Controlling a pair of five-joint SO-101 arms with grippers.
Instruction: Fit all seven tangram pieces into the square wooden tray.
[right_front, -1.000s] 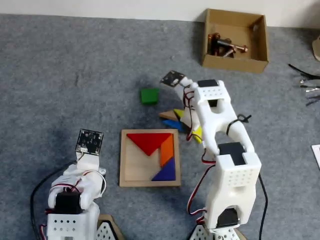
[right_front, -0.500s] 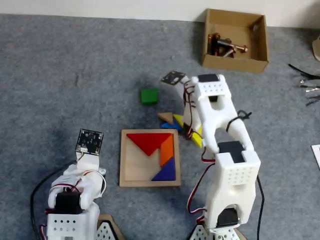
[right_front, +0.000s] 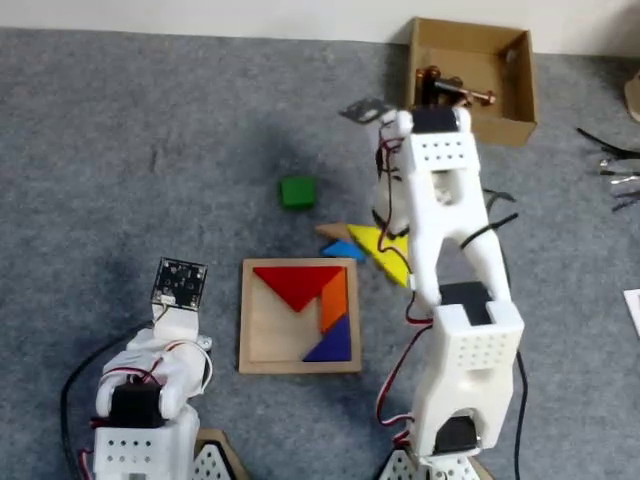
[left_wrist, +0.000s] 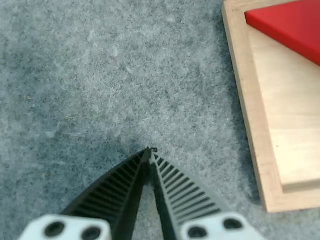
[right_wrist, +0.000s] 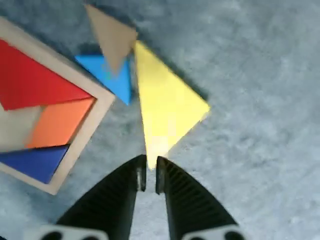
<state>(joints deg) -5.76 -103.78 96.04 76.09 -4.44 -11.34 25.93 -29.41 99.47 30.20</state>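
- Square wooden tray (right_front: 243, 330): flat on grey carpet, between the two arms.
- In the tray: red triangle (right_front: 295, 283) at 12 o'clock, orange piece (right_front: 335, 298) at 3 o'clock, dark blue triangle (right_front: 333, 342) at 5 o'clock.
- Loose pieces, at 1 to 2 o'clock of the tray: yellow triangle (right_front: 385, 250), light blue piece (right_front: 343, 249) and tan triangle (right_front: 333, 231), clustered together.
- Green square (right_front: 298, 192): apart, at 12 o'clock.
- Left gripper (left_wrist: 150, 151): pinched closed, empty, over carpet at 9 o'clock of the tray.
- Right gripper (right_wrist: 149, 172): pinched closed (nothing held), just at the yellow triangle's corner.
- Cardboard box (right_front: 468, 128): far off at 1 o'clock.
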